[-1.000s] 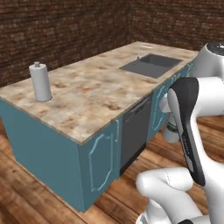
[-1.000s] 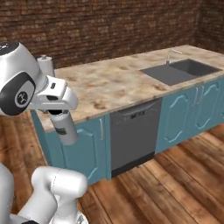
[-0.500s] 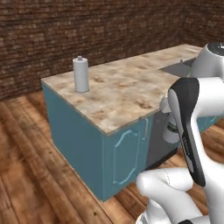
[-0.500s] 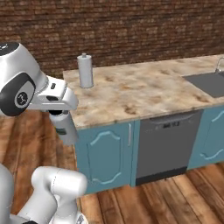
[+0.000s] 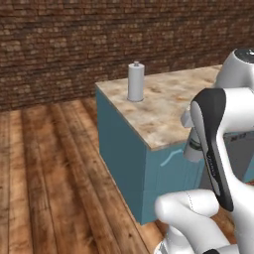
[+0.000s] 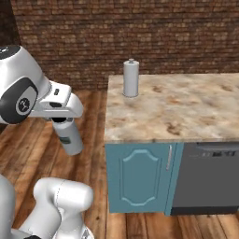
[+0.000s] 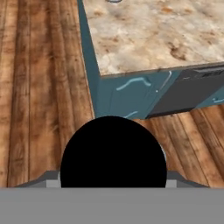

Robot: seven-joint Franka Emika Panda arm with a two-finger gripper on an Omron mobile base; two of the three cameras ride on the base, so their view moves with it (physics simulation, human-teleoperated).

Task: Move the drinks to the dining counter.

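Up close in the hand view, a black round cap (image 7: pixel 113 151) blocks the lower middle, so the fingers themselves are hidden behind it and their tips cannot be made out. In the right base view the bottle (image 6: pixel 68 136) hangs under the gripper (image 6: pixel 61 122), pale grey with a dark green label, tilted a little, held over the wood floor (image 6: pixel 93 140) left of the cabinet end. The fingers appear clamped on its neck, though the contact is covered by the white hand. In the left base view the bottle (image 5: pixel 193 149) shows with its green label, only partly hidden behind the arm's dark-banded link.

On the mottled marble surface (image 6: pixel 186 112) stands a tall grey canister (image 6: pixel 131 78) with a knob top, upright, near the far left corner; the left base view shows the canister (image 5: pixel 136 82) at the far end of the surface (image 5: pixel 163 106). The surface runs out of the picture on the right in both base views, so its far end is cut off. Below it are a teal cabinet door (image 6: pixel 138 179) and, just right of it, a dark grey dishwasher front (image 6: pixel 207 177), cut off at the right edge. A brick wall (image 6: pixel 140 37) stands behind. The bottle is apart from the surface, beside and lower than its top.
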